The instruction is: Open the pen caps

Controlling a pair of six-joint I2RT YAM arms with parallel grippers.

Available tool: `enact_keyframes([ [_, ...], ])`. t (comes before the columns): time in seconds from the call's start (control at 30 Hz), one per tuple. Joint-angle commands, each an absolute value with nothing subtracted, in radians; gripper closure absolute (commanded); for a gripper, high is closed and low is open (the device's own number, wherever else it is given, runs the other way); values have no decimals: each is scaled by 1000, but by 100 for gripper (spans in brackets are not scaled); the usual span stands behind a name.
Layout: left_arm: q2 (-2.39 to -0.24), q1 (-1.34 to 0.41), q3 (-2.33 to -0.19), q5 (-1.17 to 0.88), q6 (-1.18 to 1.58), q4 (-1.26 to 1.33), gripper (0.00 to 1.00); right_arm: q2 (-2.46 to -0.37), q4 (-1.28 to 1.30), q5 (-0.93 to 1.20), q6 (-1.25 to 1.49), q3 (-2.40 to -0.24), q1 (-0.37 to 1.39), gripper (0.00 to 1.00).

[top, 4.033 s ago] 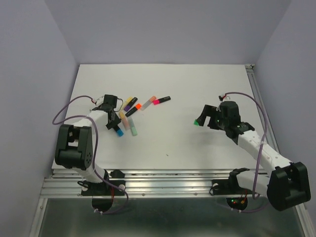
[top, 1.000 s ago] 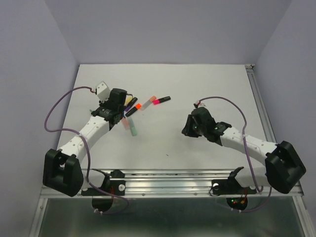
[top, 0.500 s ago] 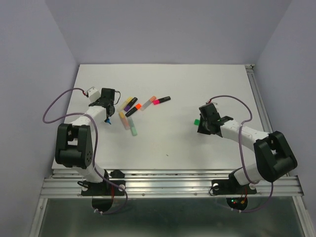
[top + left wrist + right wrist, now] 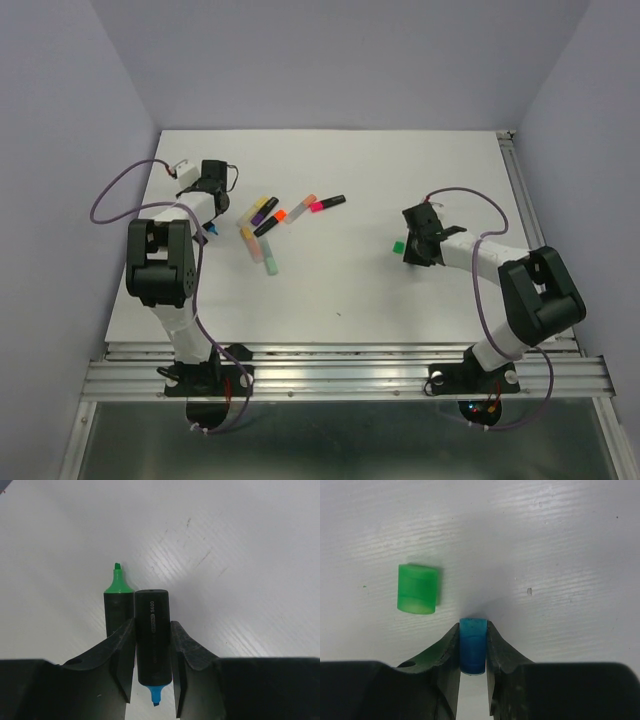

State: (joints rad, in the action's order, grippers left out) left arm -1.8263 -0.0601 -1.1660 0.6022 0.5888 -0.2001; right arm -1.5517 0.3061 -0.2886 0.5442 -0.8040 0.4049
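Left wrist: two pens, both uncapped. The left gripper [image 4: 151, 627] is clamped on one black plastic pen body with a blue chisel tip [image 4: 152, 625]. The fingers press both sides of the barrel with no gap, and the tip points to 6 o'clock. "S600" is readable on the barrel, the rest of the print too small to read. At 9 o'clock, side by side with it, is a second black pen with a green chisel tip [image 4: 118, 605] pointing to 12 o'clock. Its lower half is hidden behind the left finger [image 4: 122, 652].

Right wrist: two loose caps. The right gripper [image 4: 472, 630] is closed tight on one small blue translucent plastic cap [image 4: 472, 647]. The lower end of the cap is visible between the fingers. One small green translucent plastic cap [image 4: 418, 589] lies on the white table [image 4: 560, 545] at 10 o'clock from the blue one, near it but apart, touched by nothing.

Top view: one cluster of capped pens [image 4: 268, 222] sits at 10 o'clock from table centre. I count six or seven; they overlap, so I'm unsure. Their stubby coloured caps [image 4: 281, 214] are on: yellow, purple, orange, peach, pink and green can be made out. The left wrist is at 9 o'clock of the cluster, with the fingers and both uncapped pens mostly hidden under it. The green cap is at 3 o'clock from centre, just beside the right gripper. The blue cap is not visible here, and neither gripper's jaws can be read from this view.
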Motion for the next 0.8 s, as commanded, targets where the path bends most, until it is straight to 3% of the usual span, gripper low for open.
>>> enact_keyframes([
  [0.0,-1827,-29,-1235,627,537,-204,100,-1588,322,-331,534,-867,387,86],
  [0.2,-1842,-12,-1252,580,502,-204,72,-1563,330,-304,529,-874,385,71],
  [0.57,-1822,-12,-1250,535,491,-206,49,-1473,377,-276,522,-884,385,45],
  [0.67,-1813,-12,-1255,522,483,-206,46,-1445,403,-256,518,-894,385,40],
  [0.77,-1799,-12,-1256,519,482,-216,45,-1395,423,-233,520,-893,387,29],
])
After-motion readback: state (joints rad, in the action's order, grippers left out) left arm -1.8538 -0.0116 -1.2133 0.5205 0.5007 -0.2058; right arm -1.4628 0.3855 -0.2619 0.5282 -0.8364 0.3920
